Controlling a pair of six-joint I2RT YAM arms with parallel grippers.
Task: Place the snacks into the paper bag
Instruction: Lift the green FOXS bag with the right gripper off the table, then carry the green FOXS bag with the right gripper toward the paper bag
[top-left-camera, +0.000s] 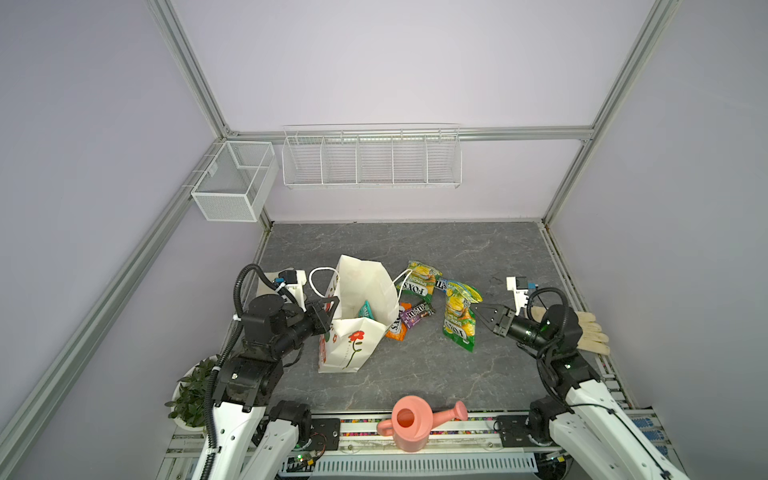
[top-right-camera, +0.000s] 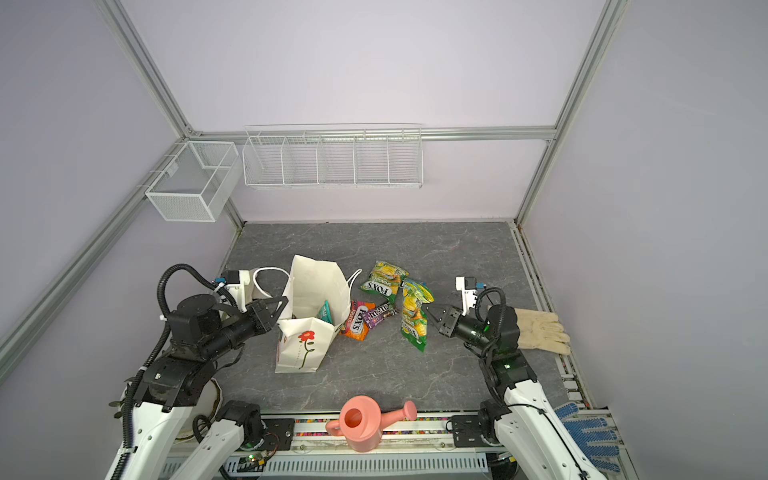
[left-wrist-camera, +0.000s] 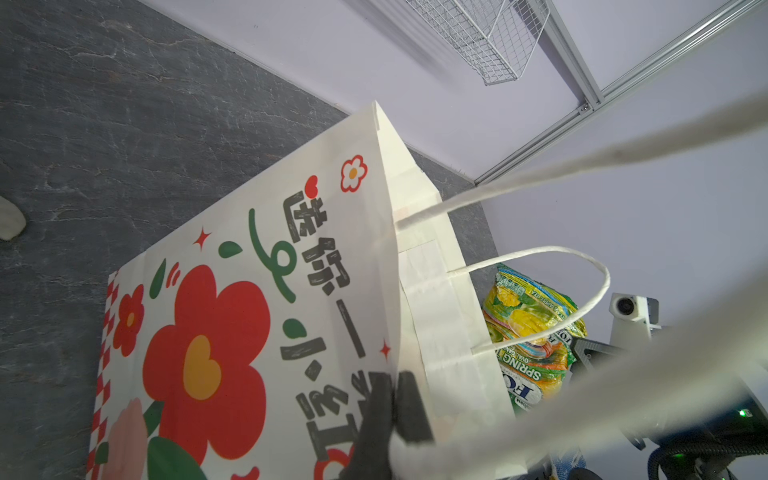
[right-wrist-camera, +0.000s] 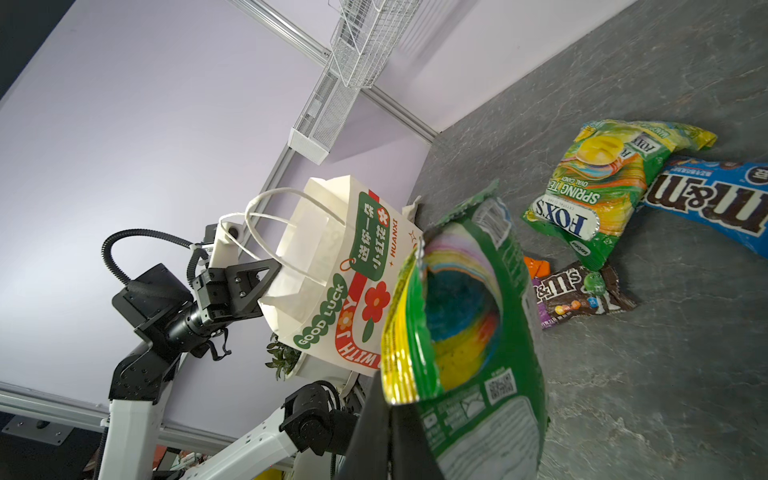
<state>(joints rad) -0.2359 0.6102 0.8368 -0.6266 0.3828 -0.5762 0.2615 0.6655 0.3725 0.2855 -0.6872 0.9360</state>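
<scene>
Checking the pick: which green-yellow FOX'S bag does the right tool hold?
The nearer green-yellow bag, pinched by the right tool; the farther green-yellow bag lies ungripped.

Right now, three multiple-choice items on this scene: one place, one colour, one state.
1. Where is the teal pack? A on the table; B inside the paper bag; C in the wire rack.
2. Watering can colour? A pink; B blue; C green.
3. Right tool? A open; B shut on a green FOX'S bag; C shut on a handle.
Key: B, it shows through the bag's open top; A, pink in both top views; B, it pinches the packet's edge.
</scene>
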